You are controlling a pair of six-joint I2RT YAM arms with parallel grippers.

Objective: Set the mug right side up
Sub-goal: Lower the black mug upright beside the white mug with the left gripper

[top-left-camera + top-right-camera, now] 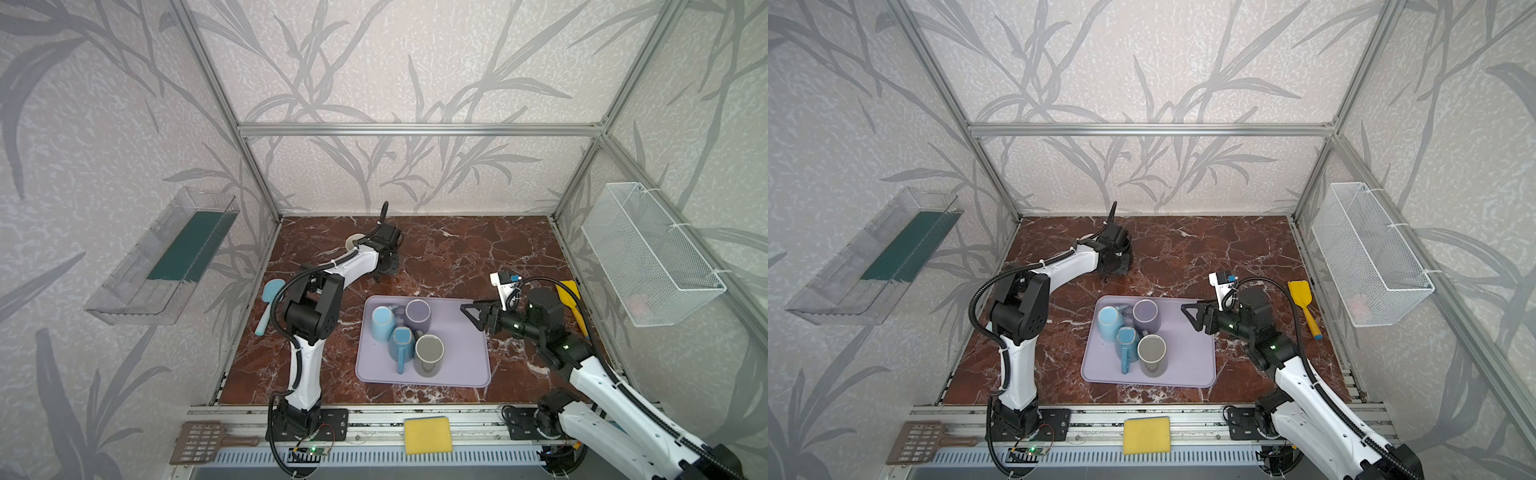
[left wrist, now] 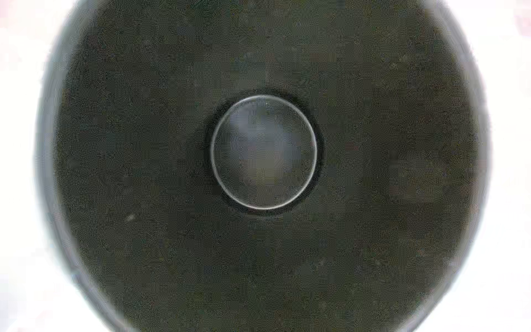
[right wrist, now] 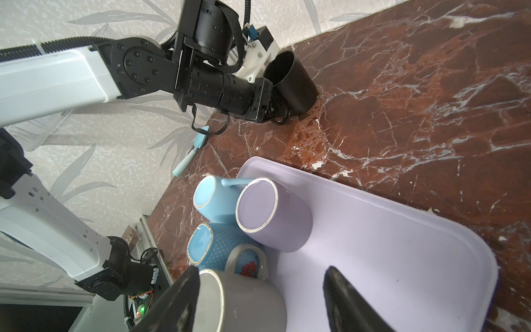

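A black mug [image 3: 293,83] stands mouth up at the back of the marble table, its base on or just above the surface. My left gripper [image 3: 277,112] is shut on its lower side near the handle; in a top view the left gripper [image 1: 384,268] covers it. The left wrist view looks straight down into the mug's dark inside [image 2: 264,152]. My right gripper [image 3: 261,290] hangs open over the lilac tray [image 1: 465,365], beside a grey mug [image 1: 429,353]. Purple [image 1: 417,313], light blue [image 1: 382,322] and dotted blue [image 1: 402,343] mugs stand base up on the tray.
A light blue brush [image 1: 270,305] lies at the table's left edge, a yellow spatula [image 1: 571,303] at its right. A whitish round object [image 1: 355,242] sits behind the left arm. A yellow sponge [image 1: 428,435] and brown slotted turner [image 1: 203,442] lie on the front rail.
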